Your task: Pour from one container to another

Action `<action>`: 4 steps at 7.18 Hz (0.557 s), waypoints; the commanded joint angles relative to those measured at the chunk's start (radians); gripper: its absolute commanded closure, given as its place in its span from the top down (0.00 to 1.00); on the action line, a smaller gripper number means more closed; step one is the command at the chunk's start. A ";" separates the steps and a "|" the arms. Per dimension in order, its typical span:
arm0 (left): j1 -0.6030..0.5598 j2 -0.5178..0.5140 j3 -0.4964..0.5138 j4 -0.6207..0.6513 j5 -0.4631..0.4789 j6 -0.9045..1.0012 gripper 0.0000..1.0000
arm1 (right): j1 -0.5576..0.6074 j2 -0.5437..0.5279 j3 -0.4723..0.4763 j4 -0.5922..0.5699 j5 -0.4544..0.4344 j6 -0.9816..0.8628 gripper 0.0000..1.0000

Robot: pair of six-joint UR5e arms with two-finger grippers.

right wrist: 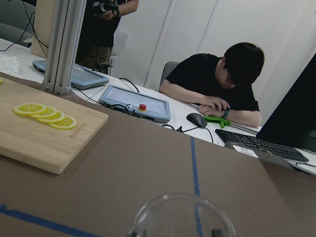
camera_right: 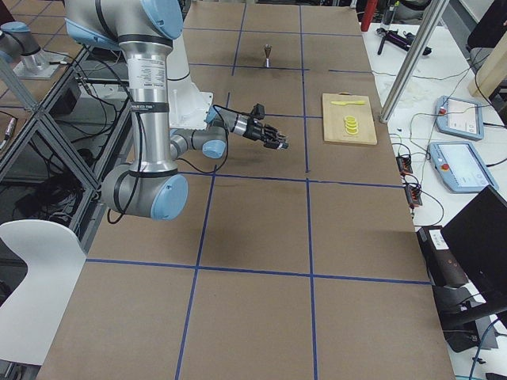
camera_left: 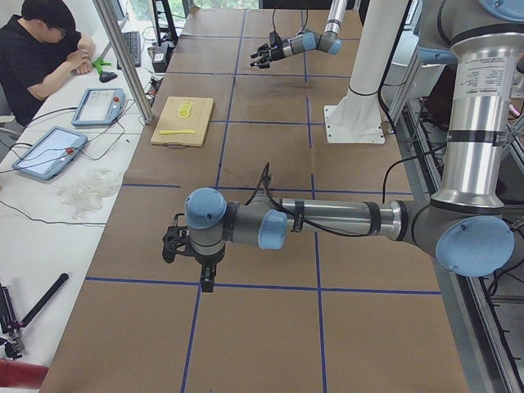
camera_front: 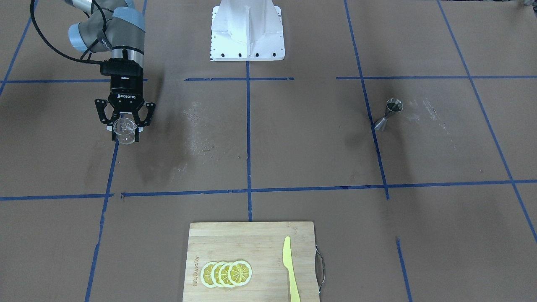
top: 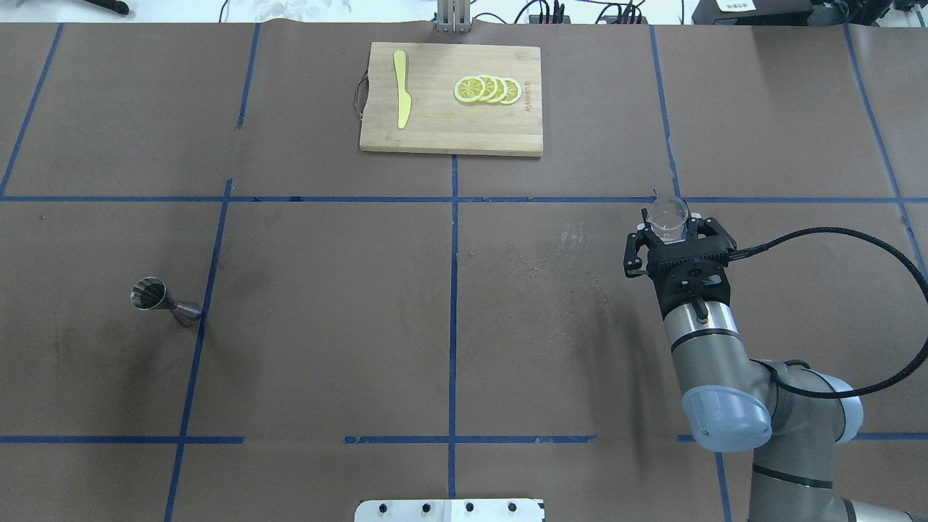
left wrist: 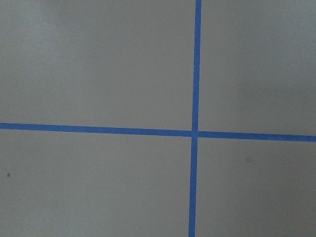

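Over brown paper (top: 326,304) — right gripper (top: 670,226) clamps round clear beaker (top: 668,216); left gripper (camera_left: 174,246) open and empty.

You're looking at a black right gripper (top: 672,226) on a silver-grey arm (top: 707,348) with pale blue caps. The beaker (top: 668,217) between the fingers is reading clear, colourless. The table (top: 326,290) is showing brown with a blue tape grid. Beyond the fingertips: pale wooden board (top: 435,130), yellow lemon slices (top: 487,89), yellow-green knife (top: 401,98). Well off to the fingers' side: shiny steel jigger (top: 163,303).
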 commanded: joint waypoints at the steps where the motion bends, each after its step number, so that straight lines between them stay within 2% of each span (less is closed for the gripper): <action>1: 0.000 -0.002 -0.002 0.000 0.000 0.000 1.00 | 0.001 -0.095 -0.002 0.045 0.068 0.095 0.00; 3: 0.000 -0.005 0.000 0.000 0.000 0.000 1.00 | -0.001 -0.111 -0.006 0.044 0.056 0.099 0.00; 4: 0.000 -0.005 0.000 0.000 0.000 0.000 1.00 | -0.003 -0.114 -0.043 0.044 0.036 0.104 0.00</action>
